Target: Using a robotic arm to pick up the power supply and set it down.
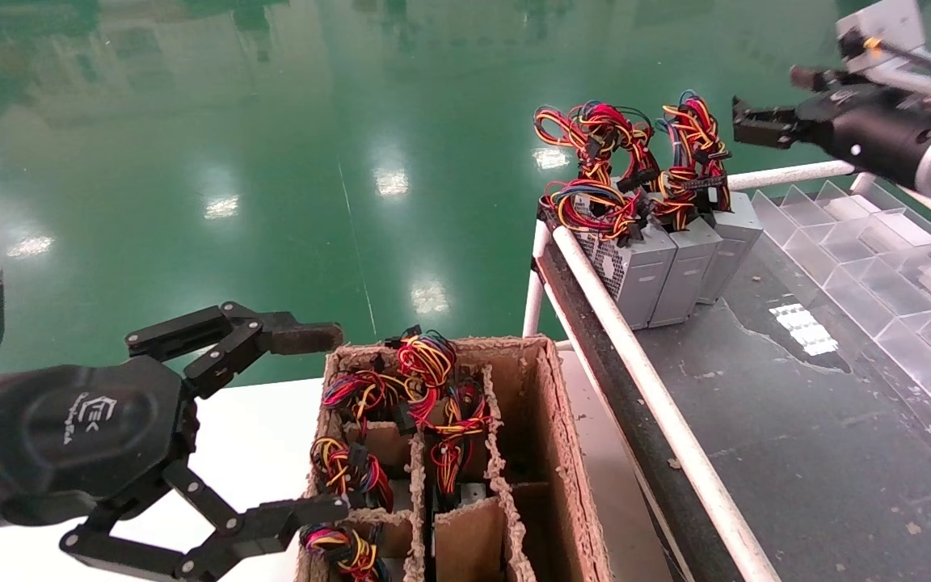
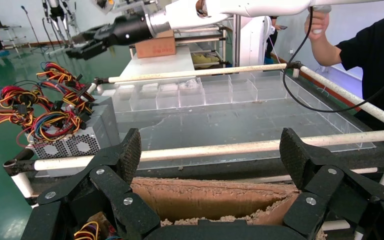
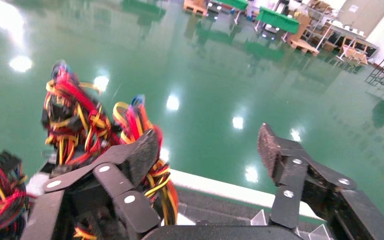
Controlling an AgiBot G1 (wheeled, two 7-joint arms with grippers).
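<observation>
Three power supplies stand side by side at the far corner of the black table (image 1: pixel 756 420): the nearest one (image 1: pixel 643 271), the middle one (image 1: pixel 688 263) and the farthest one (image 1: pixel 736 234), each topped by coloured wires. More wire bundles (image 1: pixel 425 360) stick out of the cardboard box (image 1: pixel 562 453). My left gripper (image 1: pixel 316 422) hovers open beside the box's left side, holding nothing; in the left wrist view this left gripper (image 2: pixel 210 155) faces the box wall. My right gripper (image 1: pixel 748 125) hangs open in the air just right of the table's wire bundles (image 3: pixel 75 115); the right gripper (image 3: pixel 207 150) is empty.
A white pipe rail (image 1: pixel 643 380) runs along the black table's edge. A clear plastic divider tray (image 1: pixel 878 267) fills the table's right side. The cardboard box sits on a white surface (image 1: pixel 263 436). A person in black (image 2: pixel 370 55) stands beyond the table holding a cable.
</observation>
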